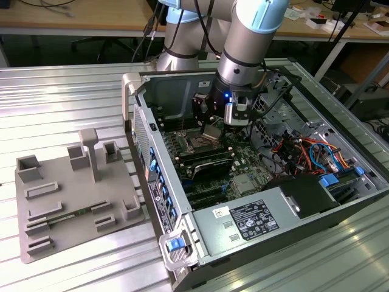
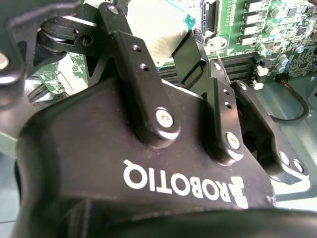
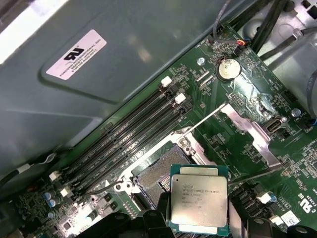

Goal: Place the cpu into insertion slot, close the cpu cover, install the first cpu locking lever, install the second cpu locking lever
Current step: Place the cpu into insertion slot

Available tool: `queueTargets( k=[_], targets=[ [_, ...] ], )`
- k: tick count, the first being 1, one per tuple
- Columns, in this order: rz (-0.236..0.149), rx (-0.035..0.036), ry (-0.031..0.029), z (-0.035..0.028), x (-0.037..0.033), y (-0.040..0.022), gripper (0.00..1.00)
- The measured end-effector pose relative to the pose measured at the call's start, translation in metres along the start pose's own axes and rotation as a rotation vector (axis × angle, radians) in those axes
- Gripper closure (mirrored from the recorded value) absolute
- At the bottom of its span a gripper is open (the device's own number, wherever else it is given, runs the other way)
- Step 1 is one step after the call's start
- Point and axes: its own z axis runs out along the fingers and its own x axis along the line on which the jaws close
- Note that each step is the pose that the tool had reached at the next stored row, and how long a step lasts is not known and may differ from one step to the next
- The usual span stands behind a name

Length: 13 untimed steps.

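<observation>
Inside the computer case [image 1: 173,91], I see the gripper [image 1: 215,125] clenched on the cpu [image 3: 199,198]; the first wrist view adds the uncovered insertion slot [image 3: 154,177] just beside the chip.

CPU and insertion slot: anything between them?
Bare: in the first wrist view the cpu overlaps one edge of the insertion slot, nothing between them.

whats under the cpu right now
The cpu, gripped by the gripper, hangs over the green board. Part of the open insertion slot shows past its edge; the rest of the slot and the board directly beneath are covered by the cpu.
</observation>
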Motion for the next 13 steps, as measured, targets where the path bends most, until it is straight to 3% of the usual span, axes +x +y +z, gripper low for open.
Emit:
queueTargets(
  k=[13],
  targets=[
    [0.029, -0.0002, 0.0, 0.0009, 0.0, 0.0, 0.45]
  ],
)
